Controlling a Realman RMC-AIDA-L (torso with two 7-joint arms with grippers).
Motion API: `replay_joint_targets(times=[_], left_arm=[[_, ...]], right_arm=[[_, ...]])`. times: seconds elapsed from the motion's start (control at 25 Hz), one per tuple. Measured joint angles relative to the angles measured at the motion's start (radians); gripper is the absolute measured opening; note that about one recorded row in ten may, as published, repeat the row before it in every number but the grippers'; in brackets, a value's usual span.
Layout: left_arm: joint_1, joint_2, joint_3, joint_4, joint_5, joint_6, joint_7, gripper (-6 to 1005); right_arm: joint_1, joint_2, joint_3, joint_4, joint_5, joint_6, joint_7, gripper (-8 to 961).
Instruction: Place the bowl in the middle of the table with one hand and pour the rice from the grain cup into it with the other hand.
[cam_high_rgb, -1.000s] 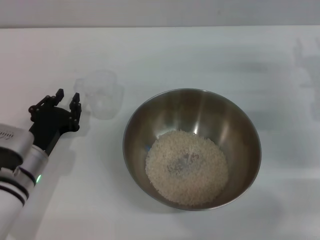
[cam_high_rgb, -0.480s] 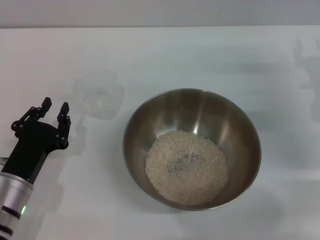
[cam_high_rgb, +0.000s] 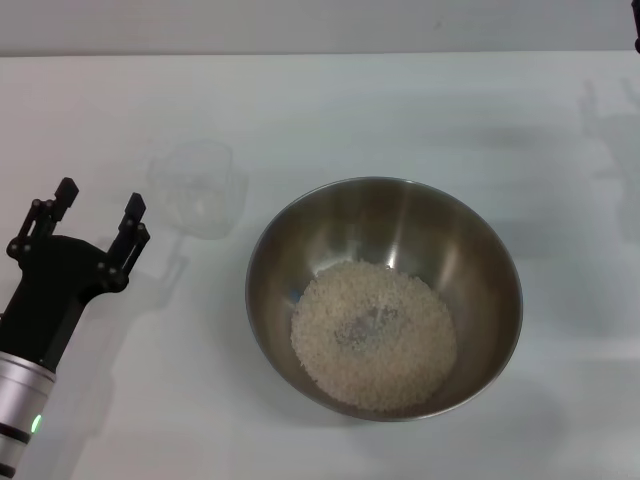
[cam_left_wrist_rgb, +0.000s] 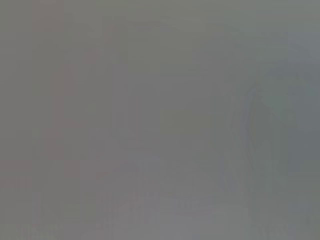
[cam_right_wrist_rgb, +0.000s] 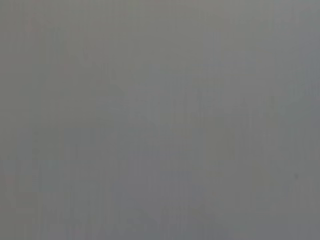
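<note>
Rice (cam_high_rgb: 373, 335) sits heaped in the bowl (cam_high_rgb: 290, 240), so the pour looks done. The empty grain cup (cam_high_rgb: 200, 188) stands upright just left of the bowl. Left gripper (cam_high_rgb: 98, 215), fingers spread, empty, hangs left of the cup.

Head view looks steeply down on table (cam_high_rgb: 330, 110) from above; both wrist views show blank grey, nothing shared.
</note>
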Motion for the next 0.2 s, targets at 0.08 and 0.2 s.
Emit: replay_joint_targets(times=[0.08,0.2], left_arm=[[-0.002,0.0,-0.003,0.004,0.0,0.007,-0.007,492],[-0.008,0.0,-0.007,0.01,-0.004,0.014,-0.007,492]], right_arm=[[0.0,0.0,0.0,0.0,0.0,0.0,0.0,492],[0.002,0.0,0.0,0.0,-0.001,0.001,0.0,492]])
